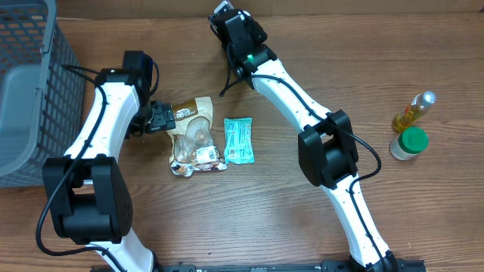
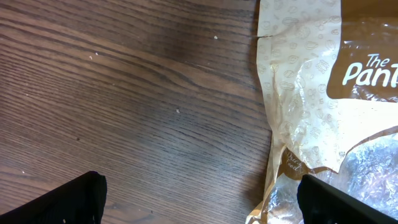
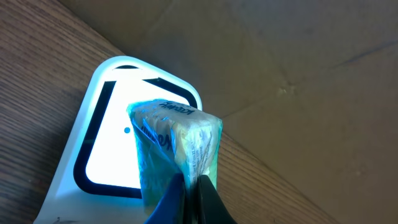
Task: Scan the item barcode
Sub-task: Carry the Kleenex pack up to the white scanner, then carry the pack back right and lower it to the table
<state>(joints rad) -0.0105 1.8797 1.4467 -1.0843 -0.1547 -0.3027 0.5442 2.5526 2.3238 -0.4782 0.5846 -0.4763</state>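
**A:** The right hand (image 3: 186, 190) is clenched on the green packet (image 3: 177, 140), holding it just in front of the scanner (image 3: 102, 146) and its lit window. It would do best to turn the packet gently until the printed code squarely faces the light.

**B:** Only that wrist view shows the grip. The overhead view adds the left hand (image 1: 161, 119), spread wide and empty, at the snack bag (image 1: 193, 134) on the counter (image 1: 423, 219).

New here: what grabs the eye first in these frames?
The lit scanner window at the back of the table, with the right end effector shut on a pale green packet held in front of it. Then the open left end effector at the edge of a brown snack bag, which lies beside a teal packet mid-table.
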